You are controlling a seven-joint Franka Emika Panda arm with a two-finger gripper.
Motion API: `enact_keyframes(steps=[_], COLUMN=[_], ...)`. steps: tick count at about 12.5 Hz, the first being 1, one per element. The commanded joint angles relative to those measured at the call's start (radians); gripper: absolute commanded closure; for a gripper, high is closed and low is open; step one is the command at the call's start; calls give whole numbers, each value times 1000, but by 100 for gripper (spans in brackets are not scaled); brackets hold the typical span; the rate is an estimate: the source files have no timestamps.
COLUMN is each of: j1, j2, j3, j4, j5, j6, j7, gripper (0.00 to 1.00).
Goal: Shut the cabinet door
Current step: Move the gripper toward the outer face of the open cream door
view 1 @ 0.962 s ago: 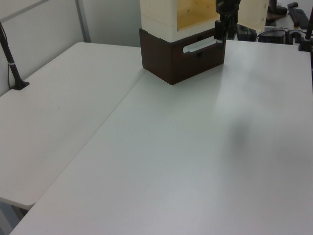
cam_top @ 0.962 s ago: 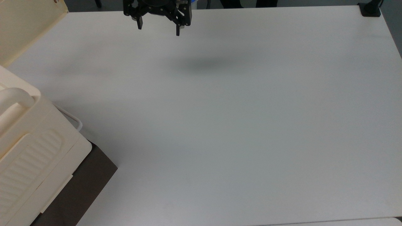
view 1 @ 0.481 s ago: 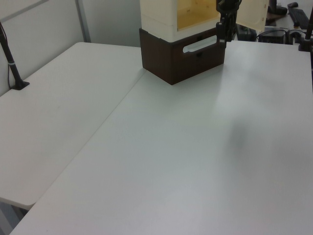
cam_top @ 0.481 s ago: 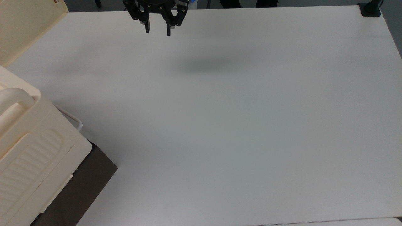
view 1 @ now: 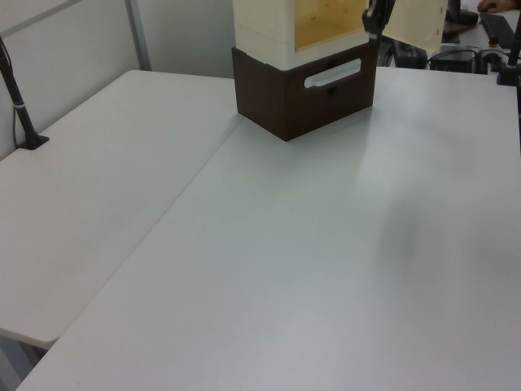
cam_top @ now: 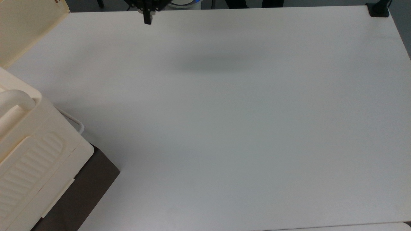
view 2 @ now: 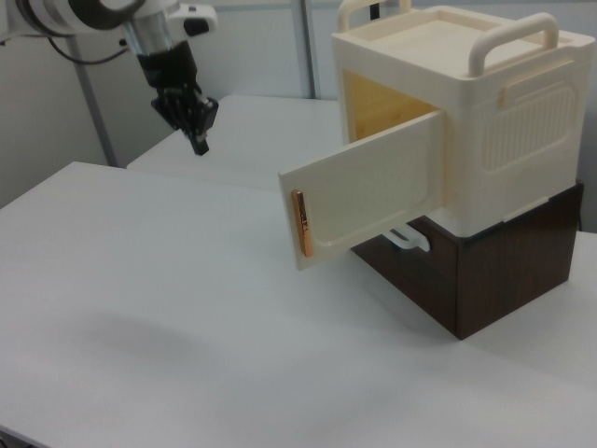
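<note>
Jaws [view 2: 199,142] pinched narrow with nothing in them, hanging high above the surface [cam_top: 224,122] and well apart from the cabinet door [view 2: 368,191], which stands swung wide off the cream cabinet [view 2: 485,121] on its dark brown base [view 2: 485,271], at the surface's corner in the top view's lower left. Best bet from here: come round to the door's outer face near the orange-brown edge strip [view 2: 299,222], far from the hinge, and push in a smooth arc. Keep the tips flat on the panel so they don't slide off!

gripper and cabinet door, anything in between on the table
Nothing. In the right view, only bare white table lies between the gripper and the open cabinet door.
</note>
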Motion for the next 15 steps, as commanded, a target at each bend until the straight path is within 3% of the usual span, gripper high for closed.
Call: enact_keyframes(steps=[1,3,6,11,15], j1=[0,-6,-40,-115,-152], j2=[-33,-33,-36,-46,-37], j3=[-97,-157,-266,-430,-458], j4=[55,104,153,172,147], j5=[20,28,106,109,100], j6=[-7,-7,-7,-6,-6], j7=[-35,-47,-115,-318,-406], gripper=[100,100,100,100,100])
